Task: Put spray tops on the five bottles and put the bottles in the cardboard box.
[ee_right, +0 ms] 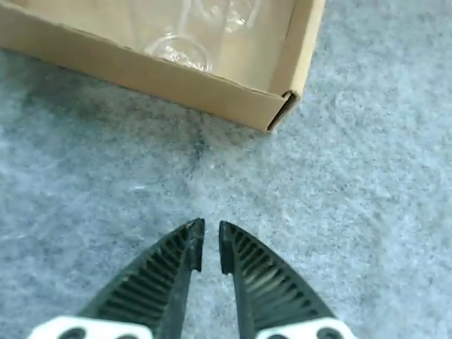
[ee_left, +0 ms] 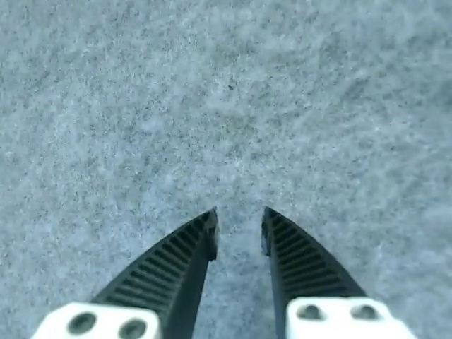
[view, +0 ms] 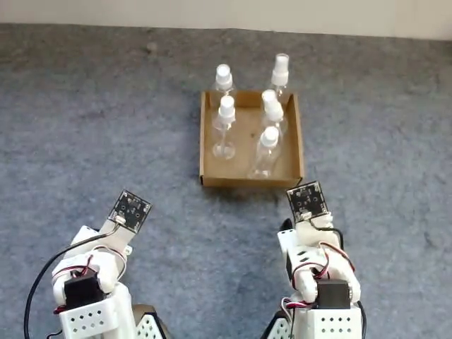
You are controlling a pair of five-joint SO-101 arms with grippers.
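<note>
Hanging low over the grey carpet (ee_left: 212, 106), the left gripper (ee_left: 239, 215) has its ribbed jaws parted a little and holds nothing. The right gripper (ee_right: 210, 226) is all but closed, with a thin slit between the tips, and it is empty too.

Just ahead of the right gripper's tips is the near corner of the cardboard box (ee_right: 141, 70). It lies ahead of the left gripper as well, but off to one side and farther away.

Inside the box, the nearest bottle (view: 265, 159) stands just behind the near wall, its white spray top (view: 269, 136) already on. Beyond it two more capped bottles stand upright in the box, one ahead of the right gripper (view: 273, 113) and one across from it (view: 224, 134). Farthest off, two capped bottles (view: 224, 78) (view: 281, 70) stand at the far wall; whether they are inside it or just behind it I cannot tell.

The bottles look like empty clear plastic, so probably very light, thin-walled and smooth. A hard squeeze would likely dent one, and a loose hold could let it slip. They are tall and narrow, so a sideways nudge would probably tip them. The safest hold is probably across the round body just under the shoulder, not on the spray top — that might pull loose.
</note>
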